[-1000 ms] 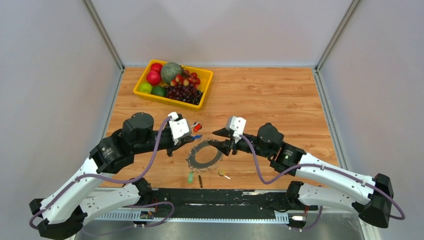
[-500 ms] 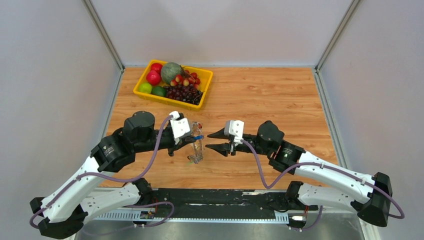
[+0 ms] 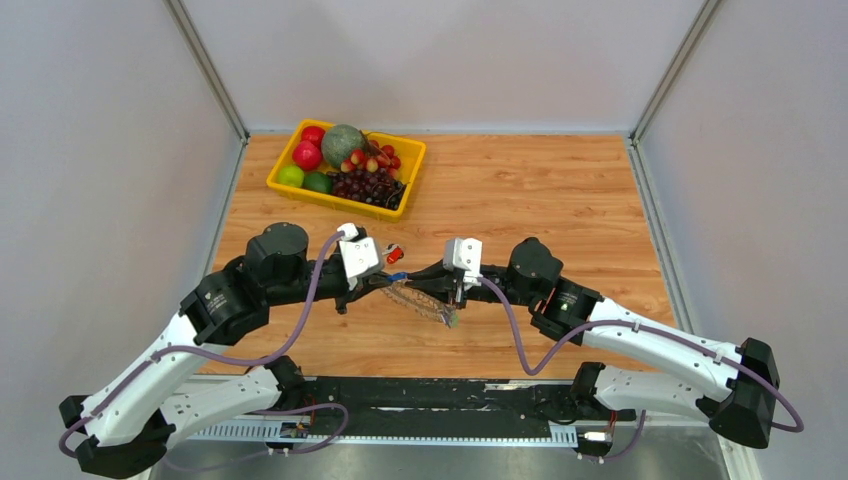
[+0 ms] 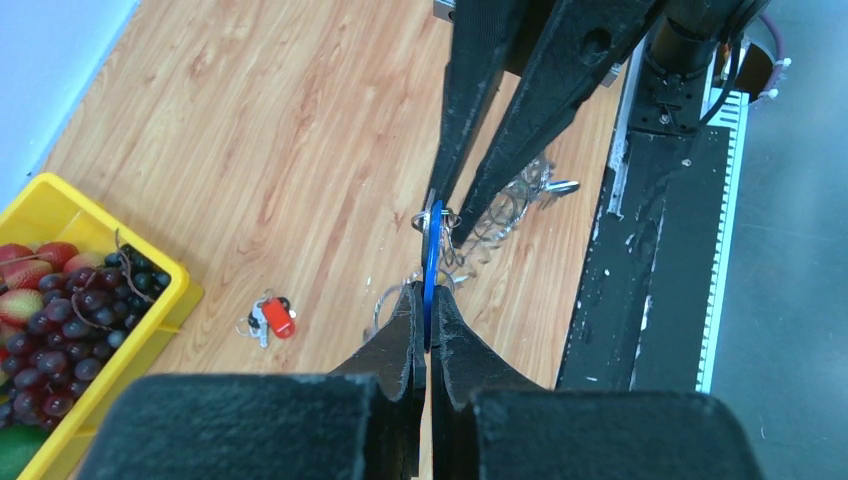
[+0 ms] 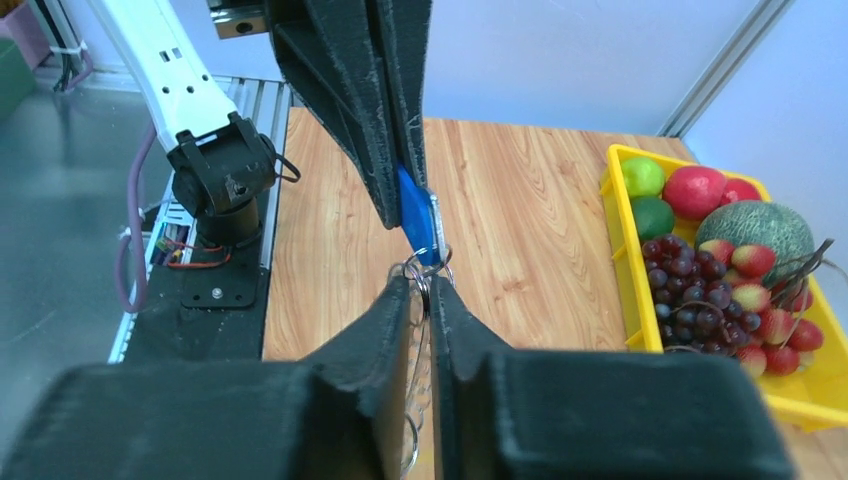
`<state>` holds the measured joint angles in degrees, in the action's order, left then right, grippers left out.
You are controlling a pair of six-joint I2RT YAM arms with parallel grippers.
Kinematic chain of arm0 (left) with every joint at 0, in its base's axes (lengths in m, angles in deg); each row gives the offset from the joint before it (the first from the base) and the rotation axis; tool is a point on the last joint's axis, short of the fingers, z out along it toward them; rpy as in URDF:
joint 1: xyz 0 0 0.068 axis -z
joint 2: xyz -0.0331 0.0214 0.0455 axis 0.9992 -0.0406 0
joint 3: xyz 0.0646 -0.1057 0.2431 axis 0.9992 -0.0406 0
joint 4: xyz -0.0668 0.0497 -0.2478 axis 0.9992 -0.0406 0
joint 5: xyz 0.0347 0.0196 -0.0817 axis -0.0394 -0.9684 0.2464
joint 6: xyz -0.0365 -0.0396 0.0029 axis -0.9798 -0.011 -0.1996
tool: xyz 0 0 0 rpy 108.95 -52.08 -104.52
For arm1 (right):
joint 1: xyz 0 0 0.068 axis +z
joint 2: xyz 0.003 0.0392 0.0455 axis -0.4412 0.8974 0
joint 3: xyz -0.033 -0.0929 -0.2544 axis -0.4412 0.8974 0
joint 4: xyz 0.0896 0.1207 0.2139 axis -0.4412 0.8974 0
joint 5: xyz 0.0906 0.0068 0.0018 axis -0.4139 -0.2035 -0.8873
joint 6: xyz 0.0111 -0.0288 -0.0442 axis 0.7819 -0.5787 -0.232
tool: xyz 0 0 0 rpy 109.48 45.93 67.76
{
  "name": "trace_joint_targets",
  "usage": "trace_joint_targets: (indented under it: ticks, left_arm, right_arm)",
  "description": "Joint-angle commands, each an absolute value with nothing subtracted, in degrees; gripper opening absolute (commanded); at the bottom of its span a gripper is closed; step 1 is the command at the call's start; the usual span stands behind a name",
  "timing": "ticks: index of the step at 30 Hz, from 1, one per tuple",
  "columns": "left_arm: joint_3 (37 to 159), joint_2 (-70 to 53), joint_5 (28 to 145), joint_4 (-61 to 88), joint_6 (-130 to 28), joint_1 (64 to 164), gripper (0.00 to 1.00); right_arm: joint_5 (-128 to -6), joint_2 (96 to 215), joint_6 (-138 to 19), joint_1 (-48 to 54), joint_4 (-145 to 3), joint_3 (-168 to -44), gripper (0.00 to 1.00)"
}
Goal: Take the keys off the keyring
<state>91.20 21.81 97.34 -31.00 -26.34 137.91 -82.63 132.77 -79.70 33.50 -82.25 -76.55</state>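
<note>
The keyring [image 3: 425, 303] hangs as a floppy silvery loop above the table between both grippers, sagging toward the near right. My left gripper [image 3: 392, 279] is shut on the head of a blue key [image 4: 431, 260], with its black fingertips [image 4: 412, 300] pressed against it. My right gripper [image 5: 422, 290] faces it tip to tip and is shut on the thin wire of the keyring [image 5: 420, 268] just below the blue key [image 5: 415, 215]. More of the loop trails down between the right fingers. A red key [image 3: 395, 253] lies loose on the wood behind the grippers.
A yellow fruit tray [image 3: 330, 203] with grapes, a melon and apples stands at the back left. The red key [image 4: 278, 318] lies with a small dark key and ring, between the tray [image 4: 60, 215] and the grippers. The black base rail [image 4: 660, 250] runs along the near edge.
The keyring already hung from the left gripper by the blue key. The right gripper moved left and closed on the ring, which now stretches between them.
</note>
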Motion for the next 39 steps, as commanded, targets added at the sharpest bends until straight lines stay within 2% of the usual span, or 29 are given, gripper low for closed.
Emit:
trace_joint_targets:
  ticks: [1, 2, 3, 13, 20, 28, 39]
  left_arm:
    - [93.9, 22.9, 98.8, -27.1, -27.2, 138.1, 0.00]
    - [94.0, 22.9, 98.6, -27.2, -27.2, 138.1, 0.00]
    - [94.0, 23.0, 98.5, -27.2, -27.1, 138.1, 0.00]
    - [94.2, 23.8, 97.4, -27.2, -27.2, 138.1, 0.00]
    - [92.4, 23.6, 98.3, -26.0, -28.1, 138.1, 0.00]
    - [90.6, 23.5, 100.1, -23.4, -29.5, 138.1, 0.00]
    - [88.6, 23.2, 99.4, -23.3, -29.0, 138.0, 0.00]
  right_arm:
    - [-85.8, 133.0, -79.5, 33.4, -85.6, -78.5, 0.07]
    - [-85.7, 133.1, -79.4, 33.4, -85.6, -78.5, 0.01]
    - [-85.6, 133.1, -79.4, 33.4, -85.5, -78.5, 0.00]
    - [-77.0, 129.7, -75.9, 33.4, -88.1, -75.5, 0.00]
    - [-72.7, 125.2, -63.5, 33.4, -107.5, -67.1, 0.00]
    - [-70.0, 127.1, -55.0, 33.4, -122.3, -63.0, 0.00]
    - [-70.6, 128.7, -54.0, 33.4, -123.4, -65.8, 0.00]
